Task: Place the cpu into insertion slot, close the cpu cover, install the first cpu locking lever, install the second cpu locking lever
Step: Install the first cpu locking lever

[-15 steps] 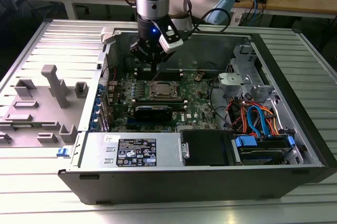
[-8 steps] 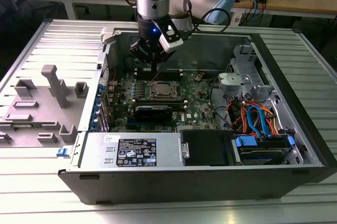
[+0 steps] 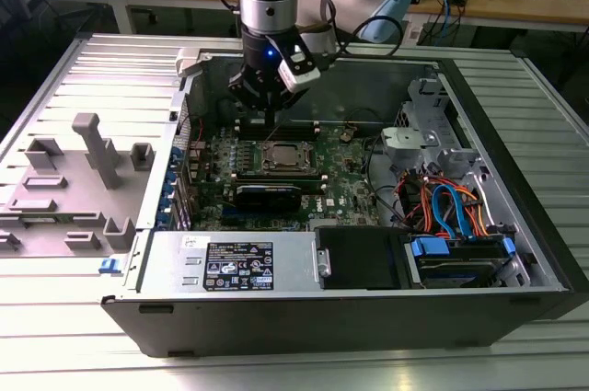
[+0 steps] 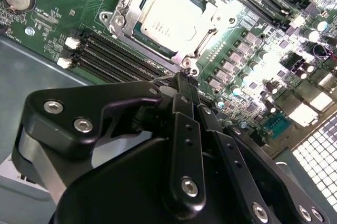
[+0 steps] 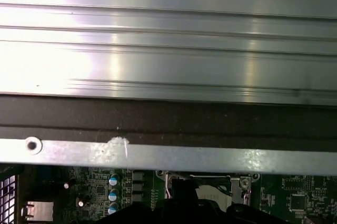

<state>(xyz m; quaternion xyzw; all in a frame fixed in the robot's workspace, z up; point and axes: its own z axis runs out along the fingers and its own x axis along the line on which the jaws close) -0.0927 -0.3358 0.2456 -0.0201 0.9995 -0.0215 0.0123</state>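
The cpu (image 4: 168, 16), a dull silver square, lies flat in the insertion slot (image 3: 281, 159) on the green motherboard (image 3: 345, 179). The cpu cover (image 4: 125, 3) lies down around it as a silvery frame. My gripper (image 4: 184, 79) hovers at the slot's corner, in the exterior view (image 3: 260, 117) just behind the slot, with its fingers pressed together. A thin wire locking lever (image 4: 160, 81) stands raised and touches the fingertips; whether it is clamped between them I cannot tell. The first wrist view shows the slot's metal edge (image 5: 210, 181).
The computer case's metal walls (image 5: 158, 155) surround the board closely. Black memory slots (image 4: 121, 60) run beside the slot, and a long black card (image 3: 276, 193) lies in front. A power supply (image 3: 248, 267) and cabled drive bay (image 3: 456, 216) sit nearby.
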